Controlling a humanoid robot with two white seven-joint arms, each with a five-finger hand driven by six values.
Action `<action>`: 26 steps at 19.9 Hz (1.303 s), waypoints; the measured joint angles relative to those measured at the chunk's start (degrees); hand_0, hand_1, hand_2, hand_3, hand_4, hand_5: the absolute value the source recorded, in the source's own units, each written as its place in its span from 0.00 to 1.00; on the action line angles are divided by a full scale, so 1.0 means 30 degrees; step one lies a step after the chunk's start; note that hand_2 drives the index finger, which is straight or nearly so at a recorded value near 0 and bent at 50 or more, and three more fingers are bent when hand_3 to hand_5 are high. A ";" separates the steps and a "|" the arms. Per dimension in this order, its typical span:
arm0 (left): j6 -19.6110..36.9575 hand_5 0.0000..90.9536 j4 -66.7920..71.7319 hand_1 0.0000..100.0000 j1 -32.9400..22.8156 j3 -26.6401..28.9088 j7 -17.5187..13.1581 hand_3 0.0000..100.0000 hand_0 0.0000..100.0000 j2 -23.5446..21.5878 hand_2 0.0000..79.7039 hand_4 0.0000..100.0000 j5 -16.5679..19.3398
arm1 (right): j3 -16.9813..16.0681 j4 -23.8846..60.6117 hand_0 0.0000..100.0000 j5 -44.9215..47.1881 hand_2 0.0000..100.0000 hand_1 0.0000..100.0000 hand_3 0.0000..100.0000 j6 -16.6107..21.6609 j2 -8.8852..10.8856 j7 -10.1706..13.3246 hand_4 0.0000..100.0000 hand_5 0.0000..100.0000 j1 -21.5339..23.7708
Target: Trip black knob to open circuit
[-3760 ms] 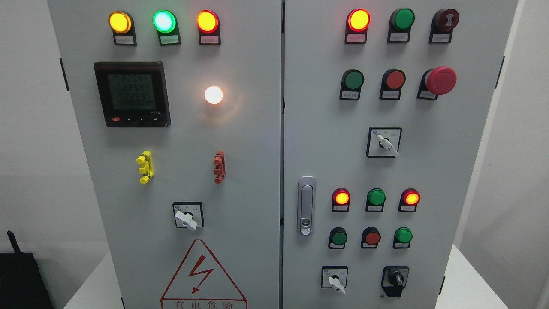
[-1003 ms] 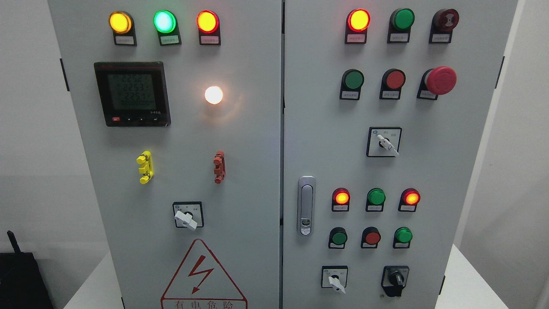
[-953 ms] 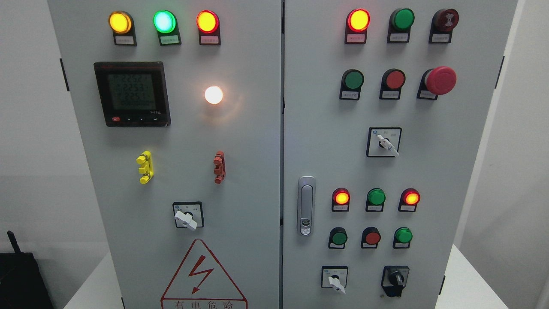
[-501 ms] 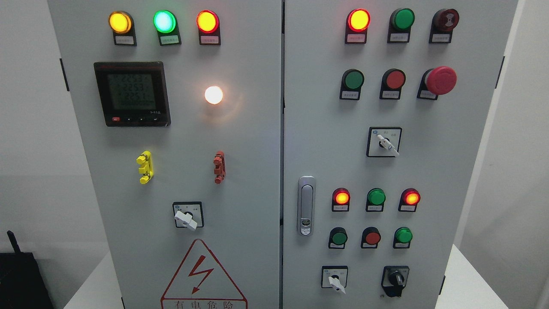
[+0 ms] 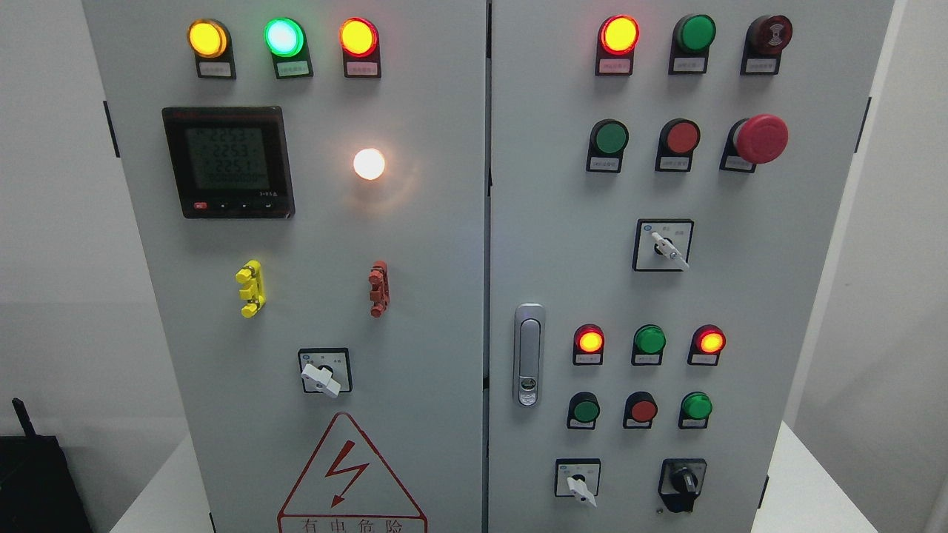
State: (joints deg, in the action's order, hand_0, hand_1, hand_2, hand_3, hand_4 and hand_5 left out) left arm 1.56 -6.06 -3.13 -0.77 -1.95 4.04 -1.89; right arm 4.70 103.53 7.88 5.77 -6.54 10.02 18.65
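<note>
Plainly, nothing is reaching for the controls yet: neither hand shows in the head view, so whether they are released, clenched or grasping anything cannot be told.

On the left door of the cabinet (image 5: 415, 311), a row of three lit lamps sits at eye level, above a black meter (image 5: 228, 161) and a glowing white lamp (image 5: 369, 163), probably so that status can be read at a glance. Below them are a yellow clip (image 5: 250, 288) and a red clip (image 5: 378, 288), then a white switch (image 5: 321, 377) above a triangular warning sign (image 5: 352, 474). The switches sit low on the doors, likely within easy arm reach.

Past the seam, a silver door latch (image 5: 528, 354) stands upright near the edge of the right door. To its right come rows of red and green lamps and buttons, a red mushroom button (image 5: 760, 138), a white selector (image 5: 666, 248) pointing down and to the right, and another white selector (image 5: 580, 486) in the bottom row.

The black knob (image 5: 683, 484) is at the lower right of the right door, just right of that bottom selector and apart from it. Its grip bar looks roughly upright, long axis vertical, with the pointer seeming to face upward, though this is small and dark. Judging from that and the lit lamps, the circuit seems not yet opened. The cabinet runs out of the bottom of the view.
</note>
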 measured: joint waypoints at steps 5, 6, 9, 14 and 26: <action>0.0000 0.00 0.0001 0.39 0.0000 0.0000 0.0000 0.00 0.12 0.0000 0.00 0.00 0.0000 | -0.0005 0.0416 0.00 0.0001 0.02 0.00 1.00 -0.0523 -0.0028 0.0001 1.00 0.97 -0.0860; 0.0000 0.00 0.0000 0.39 0.0000 0.0000 0.0001 0.00 0.12 0.0001 0.00 0.00 0.0000 | -0.0016 0.0535 0.00 0.0001 0.01 0.00 1.00 -0.0598 -0.0028 0.0000 1.00 0.97 -0.1044; 0.0000 0.00 0.0001 0.39 0.0000 0.0000 0.0000 0.00 0.12 0.0000 0.00 0.00 0.0000 | -0.0246 0.0902 0.00 0.0001 0.01 0.00 1.00 -0.1284 -0.0028 0.0002 1.00 0.98 -0.1455; 0.0001 0.00 0.0000 0.39 0.0000 0.0000 0.0000 0.00 0.12 0.0000 0.00 0.00 0.0001 | -0.0456 0.1565 0.00 0.0001 0.01 0.00 1.00 -0.1686 -0.0013 0.0008 1.00 1.00 -0.1753; 0.0001 0.00 0.0000 0.39 0.0000 0.0000 0.0001 0.00 0.12 0.0001 0.00 0.00 0.0001 | -0.0839 0.2078 0.00 0.0002 0.01 0.00 1.00 -0.2459 0.0056 0.0011 1.00 1.00 -0.3140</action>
State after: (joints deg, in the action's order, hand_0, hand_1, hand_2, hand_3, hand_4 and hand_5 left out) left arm 1.56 -6.05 -3.13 -0.77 -1.94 4.04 -1.88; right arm 2.18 109.77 7.88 -1.61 -6.37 10.06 9.23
